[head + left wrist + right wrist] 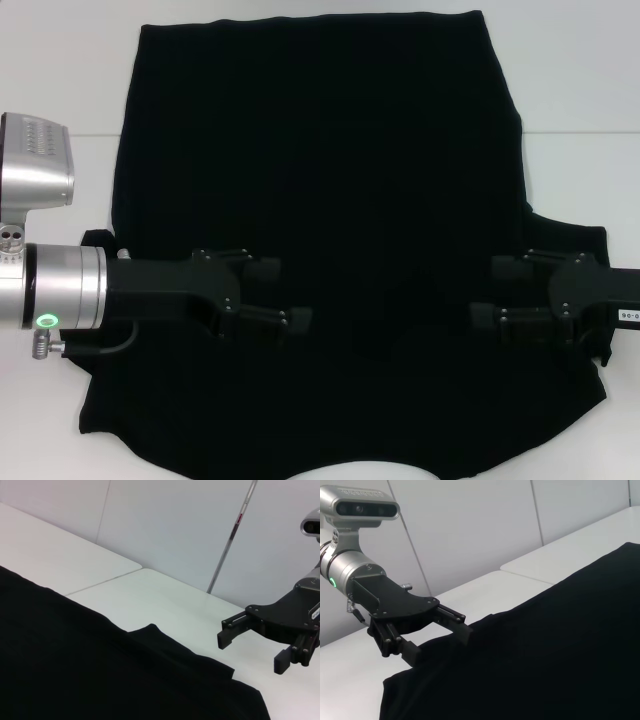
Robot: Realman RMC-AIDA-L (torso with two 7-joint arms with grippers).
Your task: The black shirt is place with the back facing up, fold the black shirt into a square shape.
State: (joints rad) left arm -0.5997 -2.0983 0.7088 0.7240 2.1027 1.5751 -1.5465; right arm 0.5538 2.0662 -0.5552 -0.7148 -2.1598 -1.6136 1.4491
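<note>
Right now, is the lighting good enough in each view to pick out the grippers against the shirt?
Head view: even light, but the left gripper and right gripper nearly vanish into the black shirt. Left wrist view: the right gripper stands out sharply on the white table. Right wrist view: the left gripper is clear on the white backdrop, with its fingertips merging into the shirt's edge.

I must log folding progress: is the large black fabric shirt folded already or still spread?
Spread. The large black fabric shirt lies flat on the white table, a sleeve sticking out on each side; no fold shows.
</note>
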